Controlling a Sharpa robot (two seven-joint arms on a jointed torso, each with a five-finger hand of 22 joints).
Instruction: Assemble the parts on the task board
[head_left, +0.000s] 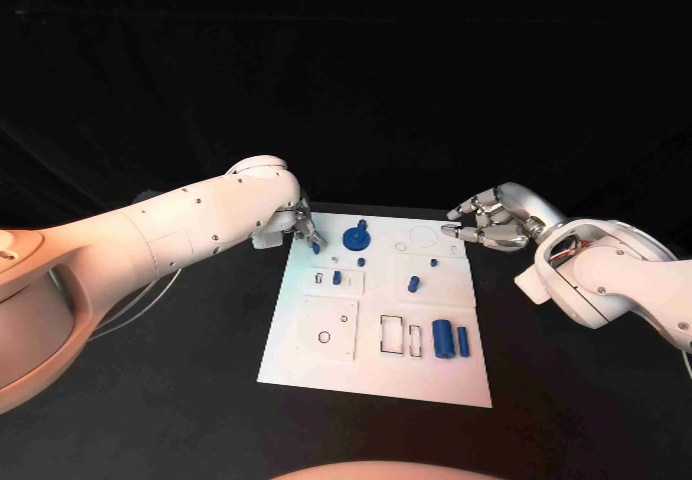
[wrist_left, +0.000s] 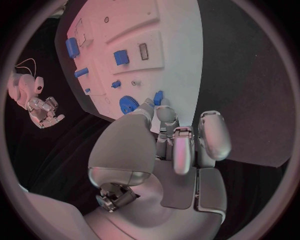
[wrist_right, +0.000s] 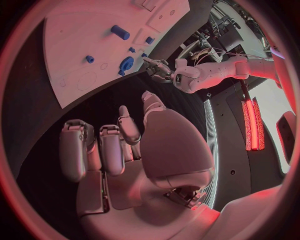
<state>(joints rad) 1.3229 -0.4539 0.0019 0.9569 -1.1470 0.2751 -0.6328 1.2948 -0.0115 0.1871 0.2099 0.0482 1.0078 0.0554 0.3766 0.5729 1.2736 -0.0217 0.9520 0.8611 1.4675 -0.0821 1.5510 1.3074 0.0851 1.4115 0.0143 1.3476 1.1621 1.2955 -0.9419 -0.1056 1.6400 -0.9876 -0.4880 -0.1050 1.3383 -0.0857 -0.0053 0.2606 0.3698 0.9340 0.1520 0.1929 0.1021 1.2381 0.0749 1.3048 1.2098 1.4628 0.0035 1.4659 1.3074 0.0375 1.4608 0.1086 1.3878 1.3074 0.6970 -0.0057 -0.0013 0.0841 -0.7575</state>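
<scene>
Both hands sit at the white task board's (head_left: 378, 375) far edge; left hand (head_left: 299, 228) pinches a small blue part (wrist_left: 158, 97) beside the blue gear (head_left: 358, 238); right hand (head_left: 488, 226) curled, empty. Pick step, I'd judge; next: seat it accurately.

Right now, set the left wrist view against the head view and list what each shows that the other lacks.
Left wrist view: the left hand's palm side, fingertips right at a small blue part; whether they grip it is unclear. Head view: the white left arm and the task board's near edge. Both: the blue gear and the right hand, holding nothing.
</scene>
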